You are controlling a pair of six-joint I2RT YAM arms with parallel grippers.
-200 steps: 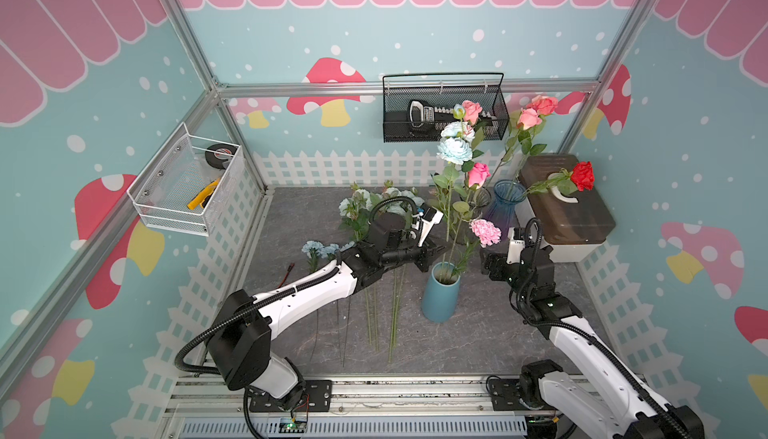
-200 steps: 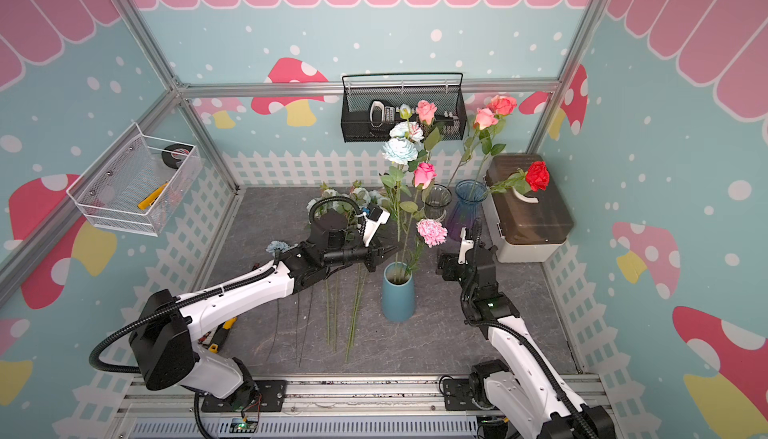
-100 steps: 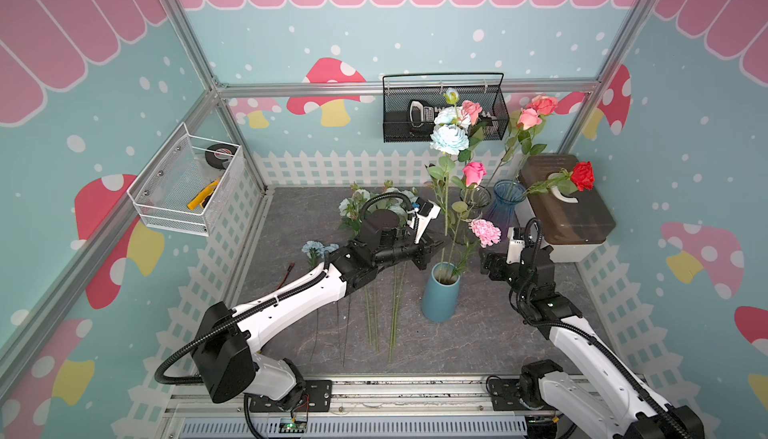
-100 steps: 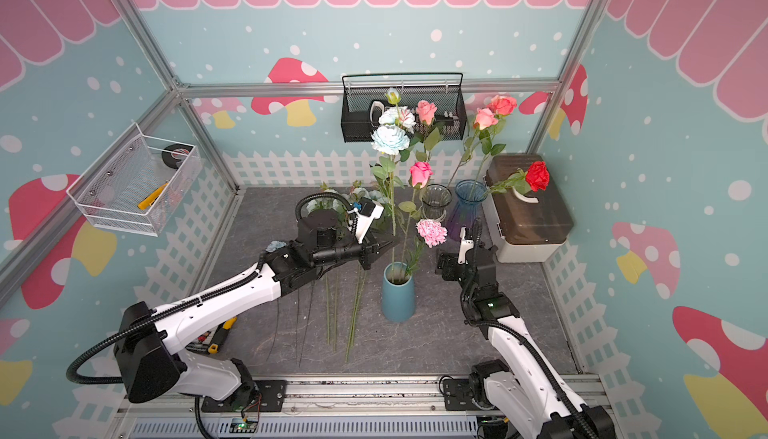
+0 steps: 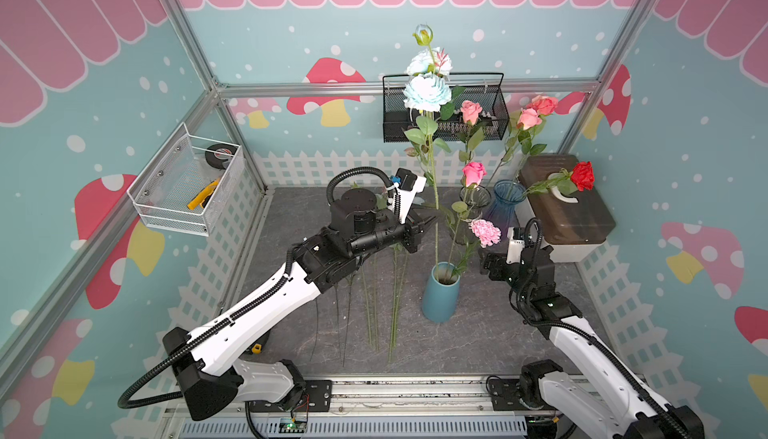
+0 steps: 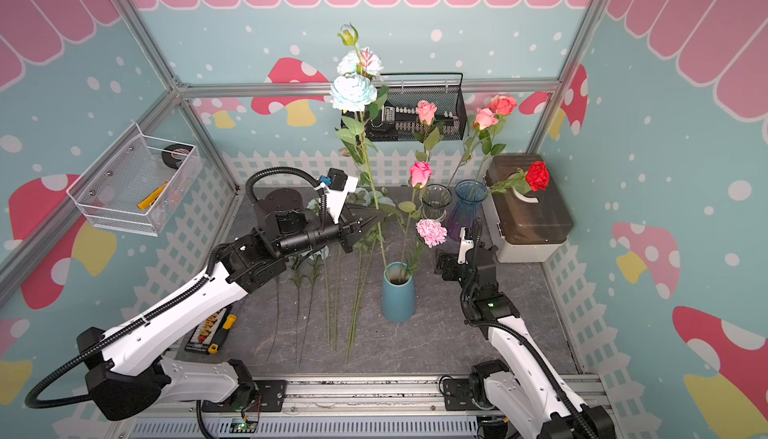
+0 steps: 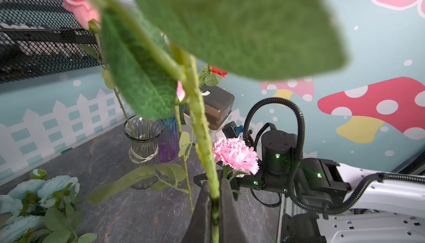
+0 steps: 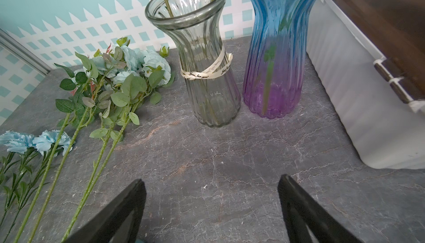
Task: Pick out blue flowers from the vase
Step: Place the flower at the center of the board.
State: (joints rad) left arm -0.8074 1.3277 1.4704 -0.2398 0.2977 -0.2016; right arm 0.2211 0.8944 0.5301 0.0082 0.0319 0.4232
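Grey, marble-veined stone tabletop [image 5: 478, 345] spreads across the floor of the scene. Tallest thing on it is a pale-blue flower [image 5: 427, 92], standing almost upright: its ruffled peony-like heads and a closed bud point up, and its long, knobbly green stem runs straight down, with the lower end at the mouth of the blue vase [image 5: 441, 295]. More blue flowers [image 8: 138, 67] lie flat on the table on the left arm's side of that vase, heads toward the back wall and long stems running toward the near edge. Three small frilly blue carnations [image 8: 34, 138] lie beside them. The blue vase is smooth, matte and tapered, and it holds pink roses [image 5: 473, 173] and a fringed pink carnation [image 5: 485, 232]. Behind it stand a ribbed clear glass vase [image 8: 207, 35] tied with a cream ribbon [image 8: 207, 71], and a ribbed glass vase [image 8: 273, 69] shading from blue to purple. The left gripper [image 5: 430, 221] is clamped on the upright stem about midway, its dark tapered fingers [image 7: 200, 212] pressed against the stem from both sides. The right gripper [image 8: 212, 178] hovers low beside the blue vase, fingers spread wide, holding nothing.
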